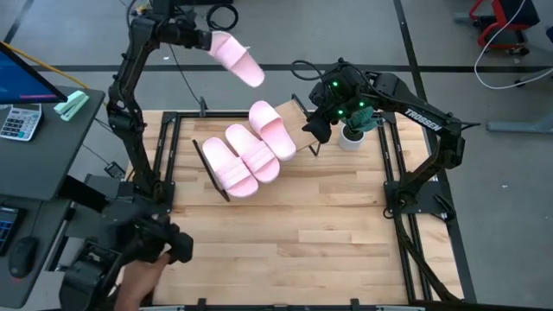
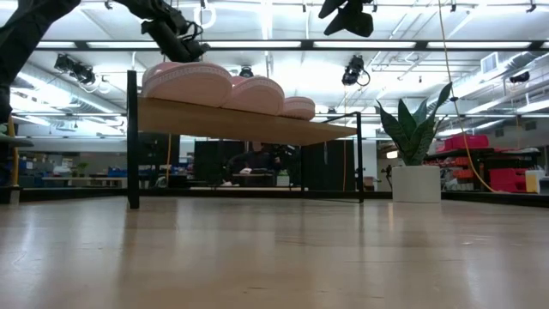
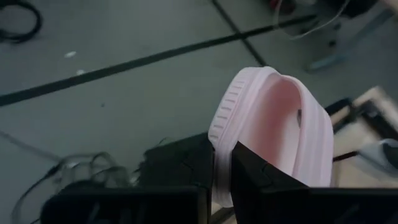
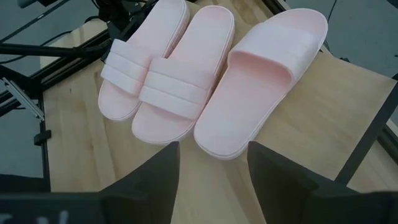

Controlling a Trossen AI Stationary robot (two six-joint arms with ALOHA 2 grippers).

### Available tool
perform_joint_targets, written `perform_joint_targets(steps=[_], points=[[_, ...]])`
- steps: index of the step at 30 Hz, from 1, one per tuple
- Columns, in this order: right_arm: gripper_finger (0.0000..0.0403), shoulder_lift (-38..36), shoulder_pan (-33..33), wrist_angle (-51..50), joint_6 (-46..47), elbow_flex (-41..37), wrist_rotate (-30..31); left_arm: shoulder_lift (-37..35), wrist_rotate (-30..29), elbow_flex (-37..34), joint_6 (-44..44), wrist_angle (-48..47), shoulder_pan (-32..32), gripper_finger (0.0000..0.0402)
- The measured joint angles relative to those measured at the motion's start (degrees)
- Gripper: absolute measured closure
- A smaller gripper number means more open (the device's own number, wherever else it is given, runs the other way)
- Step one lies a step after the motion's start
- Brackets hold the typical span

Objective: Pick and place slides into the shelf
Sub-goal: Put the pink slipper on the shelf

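Note:
Three pale pink slides (image 1: 252, 151) lie side by side on the slanted wooden shelf (image 1: 298, 112), soles down; they also show in the right wrist view (image 4: 186, 81) and the low view (image 2: 189, 81). A further slide (image 1: 236, 59) hangs in the air beyond the table's far left corner, above the floor, with my left gripper (image 1: 207, 41) shut on it. My right gripper (image 1: 313, 130) hovers open above the shelf's right end, its fingers (image 4: 213, 152) apart with nothing between them. My left gripper pinches the slide's ribbed sole edge (image 3: 219, 134) between its two fingers, near one end; which end I cannot tell. The slide sticks out beyond the fingertips, its top face turned up, lifted clear of table and shelf.
A potted plant in a white pot (image 1: 352, 134) stands on the table just right of the shelf, close under my right arm. A black frame (image 1: 397, 173) runs around the tabletop. A desk with a calculator (image 1: 17, 121) stands at the left. A person's hand (image 1: 143, 276) shows at the near left corner.

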Motion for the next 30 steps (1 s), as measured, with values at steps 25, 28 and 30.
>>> perform_joint_targets(steps=[25,28,30], points=[[0.0224,0.0,0.0,-7.4,-0.7,0.0,0.0,0.0,24.5,0.2,-1.7,11.1,-9.3,0.0371],[0.0227,0.0,0.0,-7.4,-0.7,0.0,-0.1,0.0,24.4,0.2,1.9,11.2,-11.0,0.0370],[0.0228,0.0,0.0,-7.3,-0.7,0.0,0.0,0.0,24.4,0.2,3.4,11.4,-12.0,0.0367]])
